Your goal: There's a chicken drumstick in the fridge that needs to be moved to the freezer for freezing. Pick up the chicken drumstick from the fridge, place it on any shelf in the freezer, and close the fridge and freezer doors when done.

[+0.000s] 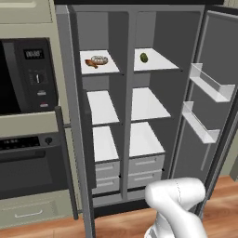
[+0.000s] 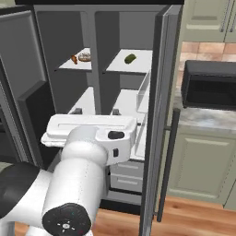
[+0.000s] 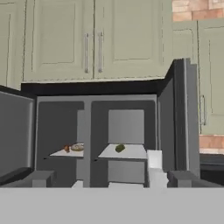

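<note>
The chicken drumstick (image 1: pixel 90 63) (image 2: pixel 74 59) (image 3: pixel 66 148) lies on the top shelf of the left, narrower compartment, touching or just beside a round frosted donut (image 1: pixel 99 59). That compartment is the freezer (image 1: pixel 103 107). Its door (image 2: pixel 23 92), with a dark panel, stands open. The fridge (image 1: pixel 153 107) is the right half, and its plain door (image 1: pixel 209 93) with clear bins is open too. My gripper (image 2: pixel 95 111) (image 3: pixel 111 179) is open and empty, well in front of the unit at middle-shelf height, pointing at it.
A small dark-green fruit (image 1: pixel 144 57) sits on the fridge's top shelf. A wall oven (image 1: pixel 28 162) and black control panel (image 1: pixel 39 74) stand left of the unit. To its right are a black microwave (image 2: pixel 207 85), a counter (image 2: pixel 203 117) and cabinets. The open doors flank my arm.
</note>
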You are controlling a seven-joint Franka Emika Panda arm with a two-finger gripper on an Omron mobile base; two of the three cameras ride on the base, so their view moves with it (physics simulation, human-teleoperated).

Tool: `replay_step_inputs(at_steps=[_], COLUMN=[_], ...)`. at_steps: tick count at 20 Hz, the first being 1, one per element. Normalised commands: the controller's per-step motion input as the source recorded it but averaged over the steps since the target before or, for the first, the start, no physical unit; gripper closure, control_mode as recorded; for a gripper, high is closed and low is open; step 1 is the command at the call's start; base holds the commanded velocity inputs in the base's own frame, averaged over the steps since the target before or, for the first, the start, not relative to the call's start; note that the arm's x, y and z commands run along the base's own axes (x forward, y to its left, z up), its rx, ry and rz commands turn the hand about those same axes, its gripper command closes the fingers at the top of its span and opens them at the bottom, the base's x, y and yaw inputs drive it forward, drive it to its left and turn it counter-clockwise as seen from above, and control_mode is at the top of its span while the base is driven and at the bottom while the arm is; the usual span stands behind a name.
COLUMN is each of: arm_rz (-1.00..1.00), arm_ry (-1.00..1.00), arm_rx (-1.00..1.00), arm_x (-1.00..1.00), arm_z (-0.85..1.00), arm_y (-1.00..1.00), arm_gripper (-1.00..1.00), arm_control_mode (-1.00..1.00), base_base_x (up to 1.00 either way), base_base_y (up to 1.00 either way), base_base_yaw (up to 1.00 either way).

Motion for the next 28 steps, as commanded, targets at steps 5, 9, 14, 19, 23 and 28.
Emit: replay_step_inputs(at_steps=[5,9,14,19,23,28], arm_rz=[0.05,0.14,0.15,0.0,0.0,0.0], arm_ry=[-0.09,-0.01,0.0,-0.01,0.0,0.0], arm_rx=[0.01,0.03,0.0,0.0,0.0,0.0], arm_x=[0.09,0.08,0.21,0.57,0.59,0.53], arm_z=[0.0,0.0,-0.04,-0.17,-0.24,-0.18], arm_y=[-0.4,-0.46,-0.39,-0.42,-0.43,-0.54], arm_gripper=[-1.0,-1.0,-1.0,-1.0,-1.0,-1.0], arm_control_mode=[-1.0,-1.0,-1.0,-1.0,-1.0,-1.0], base_base_x=[0.0,0.0,0.0,0.0,0.0,0.0], base_base_y=[0.0,0.0,0.0,0.0,0.0,0.0], base_base_yaw=[0.0,0.0,0.0,0.0,0.0,0.0])
